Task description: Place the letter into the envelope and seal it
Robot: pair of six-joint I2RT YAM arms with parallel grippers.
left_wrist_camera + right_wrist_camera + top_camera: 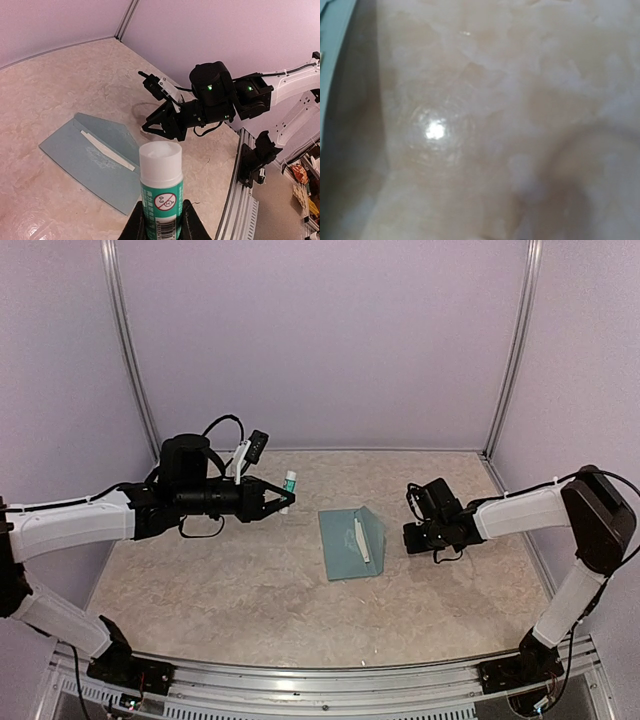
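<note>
The envelope (345, 545) lies flat on the surface (200, 580), long axis running near to far. Its open flap is raised on the side toward the right jaws, which sit low just beside it. The left jaws, off the envelope's other side, grasp a glue stick (289, 483); the right jaws perhaps stand slightly parted, but I cannot tell.

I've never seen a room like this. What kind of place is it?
Probably a robot lab test booth: plain lilac walls box in a marbled table, and the left arm and right arm are mounted on a metal rail at its edge.
</note>
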